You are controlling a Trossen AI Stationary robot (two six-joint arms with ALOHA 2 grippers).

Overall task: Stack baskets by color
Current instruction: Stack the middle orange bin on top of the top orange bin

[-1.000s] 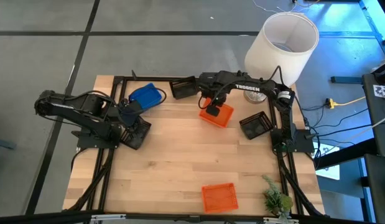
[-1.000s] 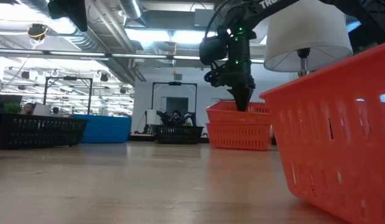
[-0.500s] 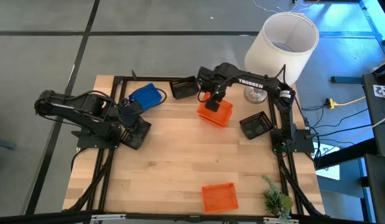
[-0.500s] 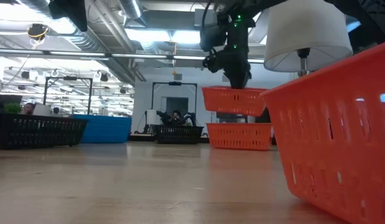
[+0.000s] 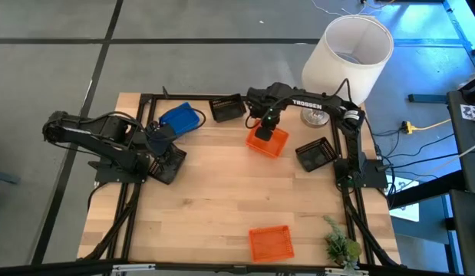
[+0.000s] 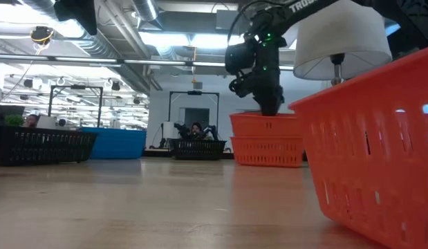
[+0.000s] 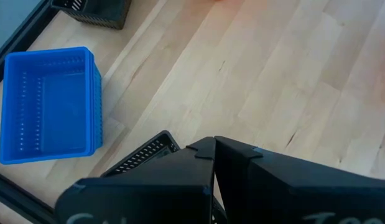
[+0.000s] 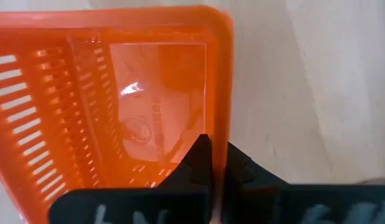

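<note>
My right gripper (image 5: 265,127) is shut on an orange basket (image 5: 269,141) at the far middle of the table. That basket sits nested in a second orange basket (image 6: 265,152), which rests on the table. A third orange basket (image 5: 270,244) stands by the near edge. A blue basket (image 5: 181,116) and black baskets (image 5: 227,108) (image 5: 315,153) rest along the far side. My left gripper (image 5: 162,138) hangs shut above another black basket (image 5: 169,162) at the left and holds nothing. My right gripper pinches the upper orange basket's wall at its rim (image 8: 218,127), on the basket's far-left side, with one finger (image 8: 201,155) inside and the other outside. The fingers come from above, pointing down. The basket sits level inside the lower orange basket.
A large white lampshade (image 5: 348,54) stands at the back right corner. A small green plant (image 5: 341,247) is at the near right corner. Bare wood lies across the table's middle and near left.
My right gripper lifted the orange basket clear of the lower orange basket, then lowered it back in. The basket, tilted a second ago, now sits level in the lower one. My left arm has kept still.
</note>
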